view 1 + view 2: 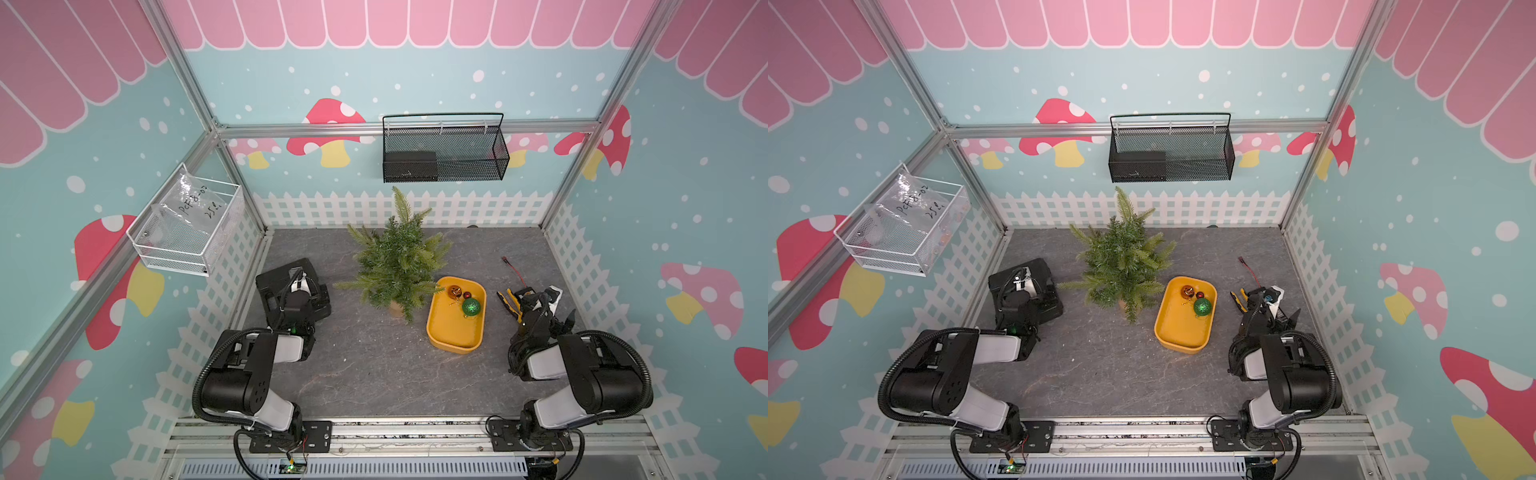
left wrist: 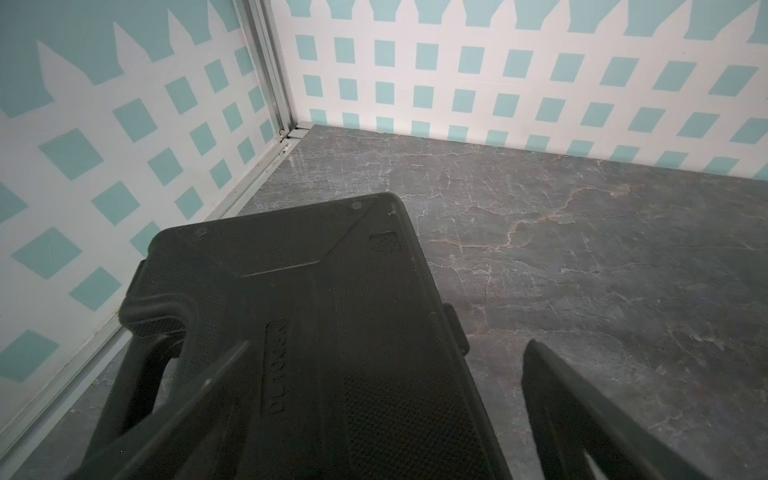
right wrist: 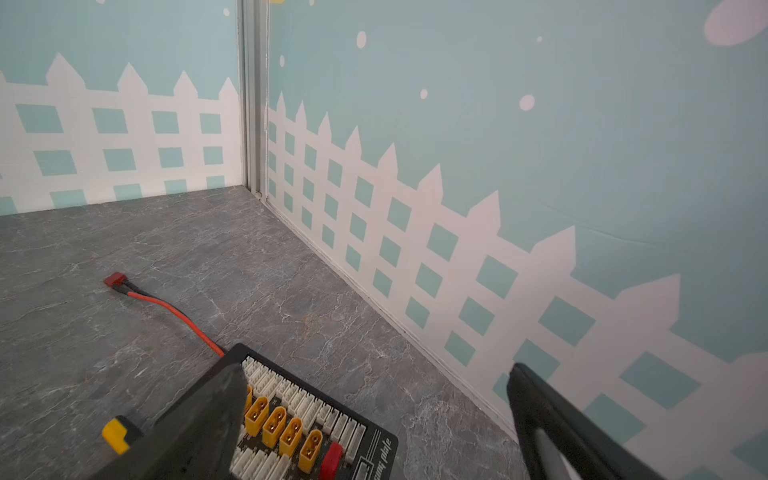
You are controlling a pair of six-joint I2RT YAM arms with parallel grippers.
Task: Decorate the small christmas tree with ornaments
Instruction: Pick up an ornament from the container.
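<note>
The left hand (image 2: 386, 349) is spread wide, its fingers (image 2: 561, 395) set far apart. One reaches over a black case (image 2: 332, 270) lying on the grey tabletop (image 2: 582, 249), and the other is past the case's edge above bare surface. Whether it touches the case cannot be told. The right hand (image 3: 374, 372) is also spread wide, its fingers (image 3: 552, 415) far apart. One is above a connector board (image 3: 299, 415) with yellow plugs, and the other is out toward the fence-printed wall (image 3: 415, 249). A red lead (image 3: 166, 303) runs from the board ahead of that hand. In both top views the small christmas tree (image 1: 397, 262) stands upright between the two hands, well to the right of the left hand and to the left of the right hand. The ornaments (image 1: 1202, 306) are not on it. They lie in a yellow tray (image 1: 449, 332) just beside the tree on the right hand's side, between the tree and that hand and apart from both hands. They cluster at the tray's end farthest from the arms. The green ball (image 1: 471, 307) is nearest the right hand, the amber ball (image 1: 455, 291) is closest to the tree, and the small red ball (image 1: 467, 295) sits between them.
</note>
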